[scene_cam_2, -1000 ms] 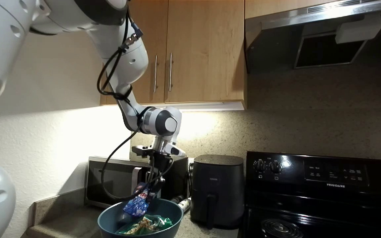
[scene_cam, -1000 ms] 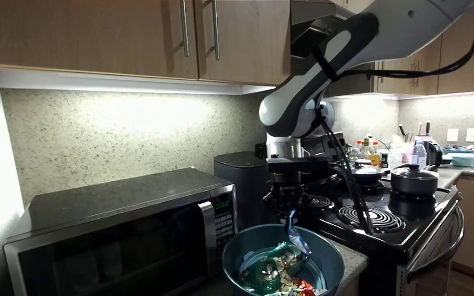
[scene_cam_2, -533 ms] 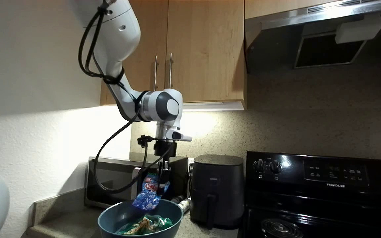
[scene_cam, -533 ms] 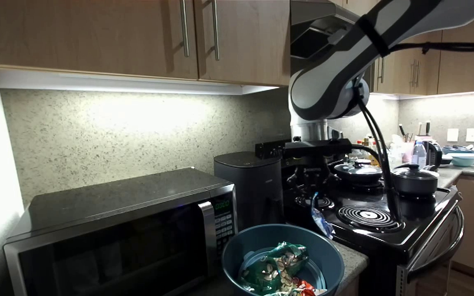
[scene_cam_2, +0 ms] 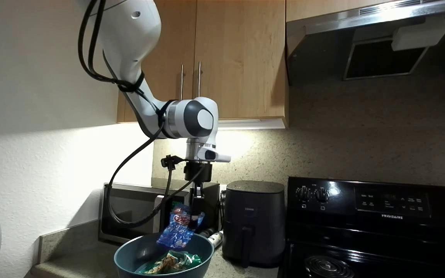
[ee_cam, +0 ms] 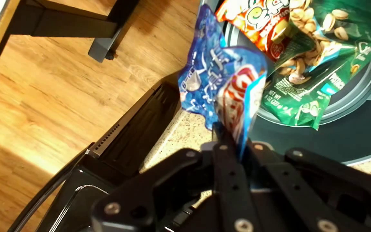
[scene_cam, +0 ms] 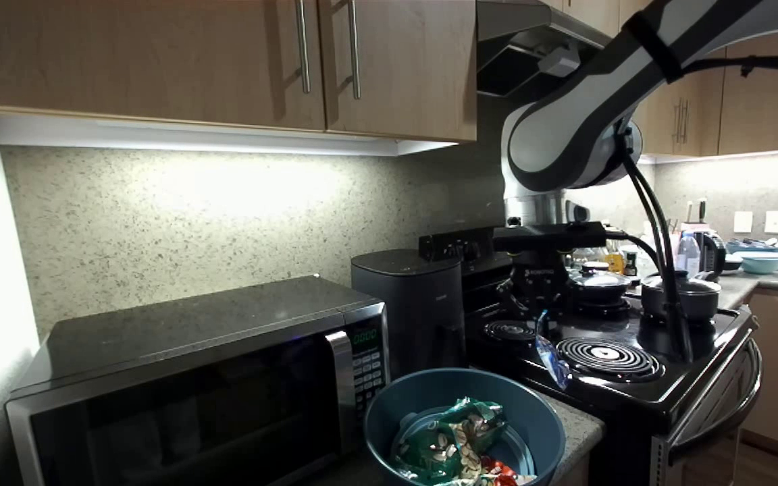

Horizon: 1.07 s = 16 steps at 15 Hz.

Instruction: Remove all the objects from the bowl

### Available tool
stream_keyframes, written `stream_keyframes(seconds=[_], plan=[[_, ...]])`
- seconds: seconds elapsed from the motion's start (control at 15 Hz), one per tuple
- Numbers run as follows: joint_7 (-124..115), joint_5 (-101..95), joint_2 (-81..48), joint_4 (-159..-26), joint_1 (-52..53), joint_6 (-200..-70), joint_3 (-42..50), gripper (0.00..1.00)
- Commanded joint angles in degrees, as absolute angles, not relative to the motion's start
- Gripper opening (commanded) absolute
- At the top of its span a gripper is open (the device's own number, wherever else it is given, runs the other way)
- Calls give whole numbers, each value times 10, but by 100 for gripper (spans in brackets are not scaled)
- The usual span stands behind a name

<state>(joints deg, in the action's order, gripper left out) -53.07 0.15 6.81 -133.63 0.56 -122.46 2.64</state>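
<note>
A Robotiq gripper clamped on a blue snack packet dangles it by the rim of a deep teal bowl, though whether the packet hangs outside is hard to judge. A green pistachio bag and a red-orange snack packet lie inside. An air fryer, a Frigidaire range and a microwave partly screened by a looping cable stand nearby.

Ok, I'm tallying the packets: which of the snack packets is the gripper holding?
The blue packet: it alone is pinched in the gripper, while the green pistachio packet and the red-orange packet lie in the bowl.
</note>
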Motion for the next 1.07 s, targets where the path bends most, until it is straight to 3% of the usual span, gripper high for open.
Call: stream_keyframes(seconds=[0.0,0.53,1.0], plan=[[-529,3,68,-1335,-6,-1223,15,7],[-776,-220,-47,-1294,-41,-1422,36,6],[-907,-287,-153,-1218,-12,-1410,88,6]])
